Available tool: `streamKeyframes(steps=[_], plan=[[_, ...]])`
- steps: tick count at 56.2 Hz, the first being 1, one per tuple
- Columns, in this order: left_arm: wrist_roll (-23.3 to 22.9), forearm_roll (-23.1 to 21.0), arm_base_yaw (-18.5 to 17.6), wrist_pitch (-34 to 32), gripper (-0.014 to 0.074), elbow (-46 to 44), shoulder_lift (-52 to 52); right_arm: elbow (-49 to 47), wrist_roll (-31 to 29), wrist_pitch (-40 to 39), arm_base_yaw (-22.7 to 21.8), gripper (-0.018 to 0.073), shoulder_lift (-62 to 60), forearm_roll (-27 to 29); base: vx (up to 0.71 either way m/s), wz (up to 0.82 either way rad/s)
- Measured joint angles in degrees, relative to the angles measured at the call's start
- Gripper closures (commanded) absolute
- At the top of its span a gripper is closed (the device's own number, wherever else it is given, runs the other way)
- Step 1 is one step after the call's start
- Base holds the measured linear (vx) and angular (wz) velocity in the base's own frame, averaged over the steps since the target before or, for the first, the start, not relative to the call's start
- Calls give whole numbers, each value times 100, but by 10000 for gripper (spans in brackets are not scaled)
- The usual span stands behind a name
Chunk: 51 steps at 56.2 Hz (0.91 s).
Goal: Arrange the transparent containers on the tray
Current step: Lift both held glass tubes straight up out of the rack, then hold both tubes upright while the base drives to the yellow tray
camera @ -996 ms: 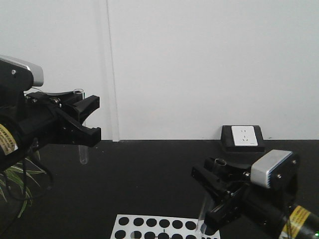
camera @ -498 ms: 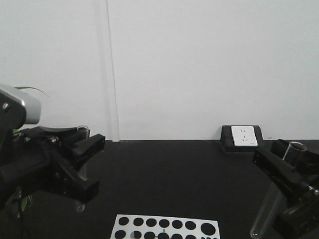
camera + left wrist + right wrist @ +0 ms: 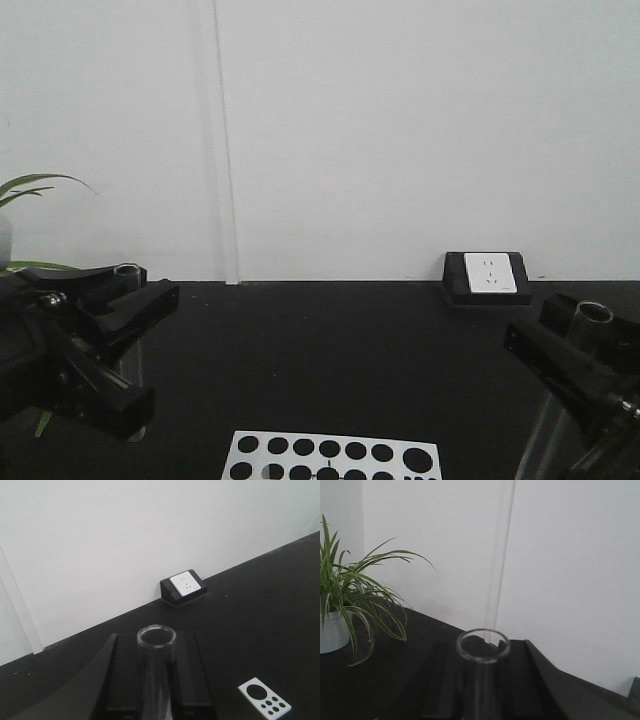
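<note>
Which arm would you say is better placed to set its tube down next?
Neither clearly: the left claw holds one test tube, the right claw another, and the tray is in view between them.

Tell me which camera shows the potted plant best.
The right wrist view: most of the plant shows there, long striped leaves over a white pot. The front-facing view catches only a few leaf tips at its left edge. The left wrist view shows none of it.
</note>
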Motion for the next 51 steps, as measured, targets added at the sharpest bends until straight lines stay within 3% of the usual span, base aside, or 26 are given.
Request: streamKeyframes(steps=[51], plan=[[0,-2,0,48,597,0,50,0,5,0,0,571,0,-5,-3,0]])
